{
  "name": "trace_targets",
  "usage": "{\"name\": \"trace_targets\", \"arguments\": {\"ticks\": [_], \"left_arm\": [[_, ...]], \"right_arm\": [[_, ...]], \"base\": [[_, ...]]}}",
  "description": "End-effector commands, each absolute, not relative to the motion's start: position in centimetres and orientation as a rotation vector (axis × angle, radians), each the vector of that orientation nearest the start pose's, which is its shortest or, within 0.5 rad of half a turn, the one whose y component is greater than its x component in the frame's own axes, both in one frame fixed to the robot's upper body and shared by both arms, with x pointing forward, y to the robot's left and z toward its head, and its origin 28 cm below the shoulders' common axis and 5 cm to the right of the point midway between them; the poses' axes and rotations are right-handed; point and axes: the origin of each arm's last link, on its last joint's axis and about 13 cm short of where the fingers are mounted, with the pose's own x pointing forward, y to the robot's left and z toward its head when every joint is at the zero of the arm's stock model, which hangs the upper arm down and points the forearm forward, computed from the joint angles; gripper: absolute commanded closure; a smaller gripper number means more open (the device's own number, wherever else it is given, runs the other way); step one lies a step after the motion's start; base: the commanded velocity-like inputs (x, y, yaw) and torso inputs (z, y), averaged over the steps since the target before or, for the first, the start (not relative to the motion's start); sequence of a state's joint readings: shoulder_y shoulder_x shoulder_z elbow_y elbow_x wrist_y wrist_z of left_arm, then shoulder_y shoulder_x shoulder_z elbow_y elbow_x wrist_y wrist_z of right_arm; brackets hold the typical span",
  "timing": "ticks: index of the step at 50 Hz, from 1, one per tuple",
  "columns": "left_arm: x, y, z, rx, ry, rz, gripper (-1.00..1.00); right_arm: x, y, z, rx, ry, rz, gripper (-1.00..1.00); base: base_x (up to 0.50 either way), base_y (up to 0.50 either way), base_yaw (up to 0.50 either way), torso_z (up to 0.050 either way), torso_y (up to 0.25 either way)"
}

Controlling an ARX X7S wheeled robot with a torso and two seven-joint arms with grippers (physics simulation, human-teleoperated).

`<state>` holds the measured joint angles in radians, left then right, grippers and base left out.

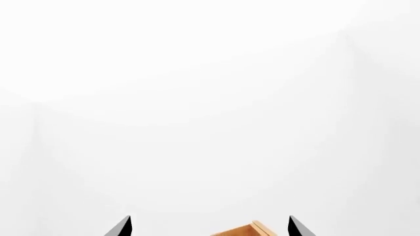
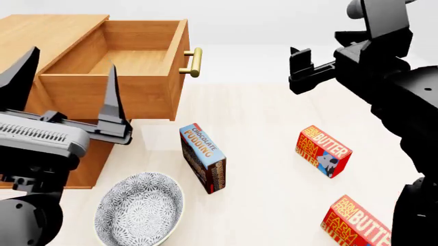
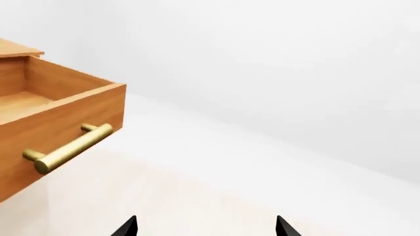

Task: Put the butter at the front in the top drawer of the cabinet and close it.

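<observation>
The cabinet [image 2: 41, 31] stands at the left with its top drawer [image 2: 137, 95] pulled out and nothing inside; its brass handle [image 2: 193, 62] faces right. Two butter boxes lie on the table at the right: the front one [image 2: 357, 225] is cut by the picture's lower edge, the other [image 2: 324, 151] lies farther back. My left gripper [image 2: 68, 77] hovers open in front of the drawer's side, holding nothing. My right gripper [image 2: 301, 66] hangs open high above the table, right of the handle and well above both boxes. The right wrist view shows the drawer [image 3: 59, 123], its handle [image 3: 69, 147] and the open gripper [image 3: 206, 226]. In the left wrist view the gripper [image 1: 208, 227] is open over a wood corner [image 1: 253, 230].
A blue-and-brown chocolate pudding box [image 2: 204, 158] stands on edge between the cabinet and the butter boxes. A patterned grey bowl [image 2: 140, 210] sits in front of the cabinet, near my left arm. The pale table [image 2: 260, 118] stretches right of the drawer.
</observation>
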<state>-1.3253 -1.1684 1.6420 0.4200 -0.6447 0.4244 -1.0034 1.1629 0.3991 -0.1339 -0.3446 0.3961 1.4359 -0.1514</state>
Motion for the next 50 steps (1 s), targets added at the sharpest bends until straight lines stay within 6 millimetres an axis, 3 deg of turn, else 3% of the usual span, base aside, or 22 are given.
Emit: {"name": "trace_targets", "arguments": {"ticks": [1,17,29,38,50], "left_arm": [[23.5,26.9,20.6,0.241,-0.637,-0.105,-1.00],[23.7,26.6,20.7,0.228,-0.629,-0.132,-1.00],[23.6,26.4,20.9,0.223,-0.628,-0.141,-1.00],[23.8,26.5,20.4,0.208,-0.629,-0.145,-1.00],[24.2,26.5,19.7,0.195,-0.618,-0.155,-1.00]], "right_arm": [[29.4,-17.6,33.2,-0.377,0.172,0.326,-1.00],[30.8,-21.8,35.1,-0.434,0.300,0.285,-1.00],[33.5,-24.0,34.3,-0.302,0.441,0.201,-1.00],[34.9,-24.6,33.7,-0.259,0.480,0.154,-1.00],[38.9,-24.2,31.5,-0.210,0.505,0.104,-1.00]], "base": [[0.00,0.00,0.00,0.000,0.000],[0.00,0.00,0.00,0.000,0.000],[0.00,0.00,0.00,0.000,0.000],[0.00,0.00,0.00,0.000,0.000],[0.00,0.00,0.00,0.000,0.000]]}}
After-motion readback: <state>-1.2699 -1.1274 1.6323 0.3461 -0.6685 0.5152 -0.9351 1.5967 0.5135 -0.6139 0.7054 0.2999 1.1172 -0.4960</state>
